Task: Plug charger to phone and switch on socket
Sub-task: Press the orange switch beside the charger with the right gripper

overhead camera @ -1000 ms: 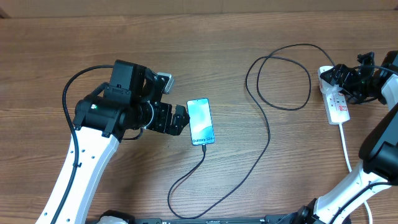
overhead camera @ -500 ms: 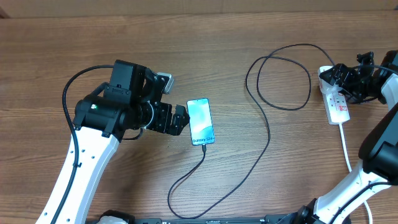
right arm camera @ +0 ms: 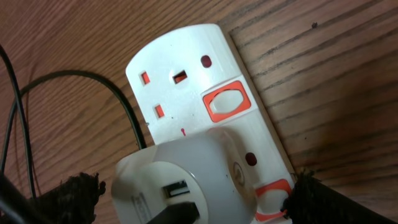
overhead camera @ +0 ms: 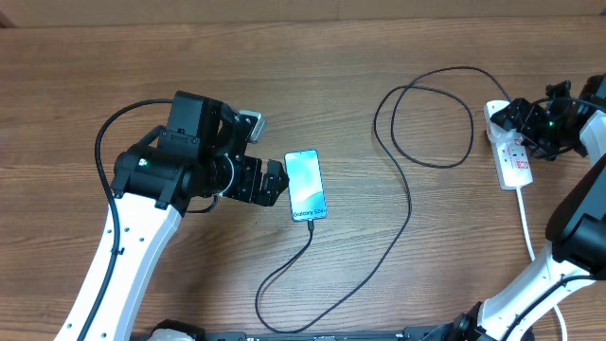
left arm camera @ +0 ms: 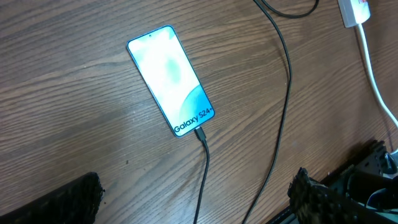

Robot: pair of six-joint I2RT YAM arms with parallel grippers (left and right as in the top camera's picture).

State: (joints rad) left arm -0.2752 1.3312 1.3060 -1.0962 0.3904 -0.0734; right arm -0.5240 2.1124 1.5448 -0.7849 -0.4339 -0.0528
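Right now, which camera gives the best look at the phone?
The left wrist view: the phone lies near the middle of it, screen lit, Galaxy lettering readable, charger plugged into its end. Overhead shows the phone small. The right wrist view misses it, showing the socket.

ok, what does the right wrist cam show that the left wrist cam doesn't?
Right wrist only: the socket up close, with its outlet holes, red switches and a white adapter plugged in. Left wrist only: the phone, screen lit, with the charger tip in its end. Both: the black charger cable, the wooden table and the socket, though left wrist shows just a corner of it.
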